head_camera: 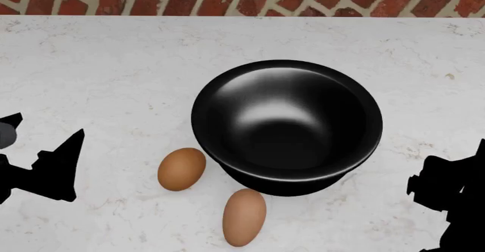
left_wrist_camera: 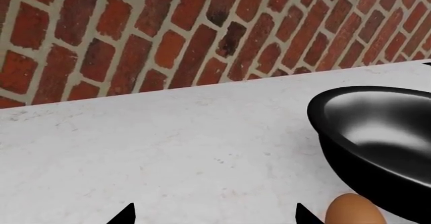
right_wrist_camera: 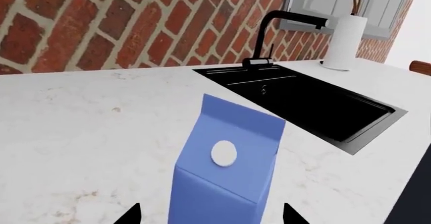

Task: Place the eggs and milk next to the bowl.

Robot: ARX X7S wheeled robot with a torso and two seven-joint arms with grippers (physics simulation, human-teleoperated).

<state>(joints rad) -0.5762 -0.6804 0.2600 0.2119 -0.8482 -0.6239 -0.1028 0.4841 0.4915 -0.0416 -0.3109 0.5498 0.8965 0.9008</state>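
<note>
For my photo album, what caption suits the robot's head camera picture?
Two brown eggs resting beside a glossy black bowl on a white counter.

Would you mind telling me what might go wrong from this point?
The milk stands tall between the right hand's open fingertips, so an off-centre squeeze could tip it. Two round eggs lie loose beside the bowl; setting the carton down nearby, or moving the left hand, could roll them.

Ahead of the left claw [head_camera: 45, 167] lies bare counter [head_camera: 99, 82]; to its right the two eggs [head_camera: 182, 169] and bowl [head_camera: 287, 124] block passage. The milk [right_wrist_camera: 225, 171] stands directly before the right claw [right_wrist_camera: 210, 215], the sink [right_wrist_camera: 303, 100] beyond.
</note>
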